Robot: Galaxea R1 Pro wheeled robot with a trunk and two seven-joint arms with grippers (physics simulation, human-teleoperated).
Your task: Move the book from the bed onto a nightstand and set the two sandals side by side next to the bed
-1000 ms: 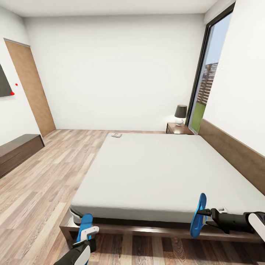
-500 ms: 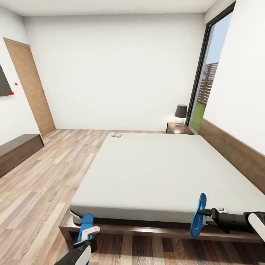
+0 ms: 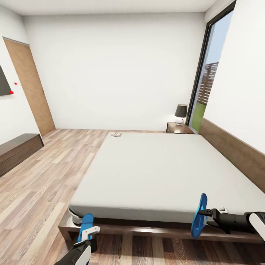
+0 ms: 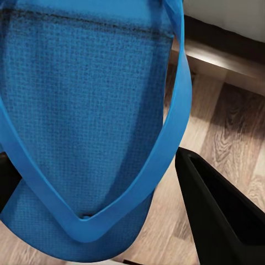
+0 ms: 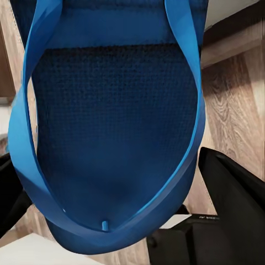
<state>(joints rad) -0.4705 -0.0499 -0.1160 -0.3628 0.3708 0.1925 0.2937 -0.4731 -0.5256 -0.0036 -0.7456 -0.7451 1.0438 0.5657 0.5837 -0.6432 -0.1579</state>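
Head view: each tool (image 3: 87,231) (image 3: 204,212) clamps one sandal (image 3: 85,223) (image 3: 199,215).

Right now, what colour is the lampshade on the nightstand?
Dark grey lampshade over a white base, clearest in the head view.

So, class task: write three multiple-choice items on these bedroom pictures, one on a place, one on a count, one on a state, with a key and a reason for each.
1. Where is the book?
A. on the far corner of the bed
B. on the nightstand
C. on the floor

2. How many blue sandals are in the claws?
A. none
B. one
C. two

3. What stands on the nightstand?
A. a vase
B. a lamp
C. a clock

Key:
1 A: the book lies on the bed at its far corner.
2 C: the left claw grips one sandal, the right claw the other sandal.
3 B: a lamp stands on the nightstand.
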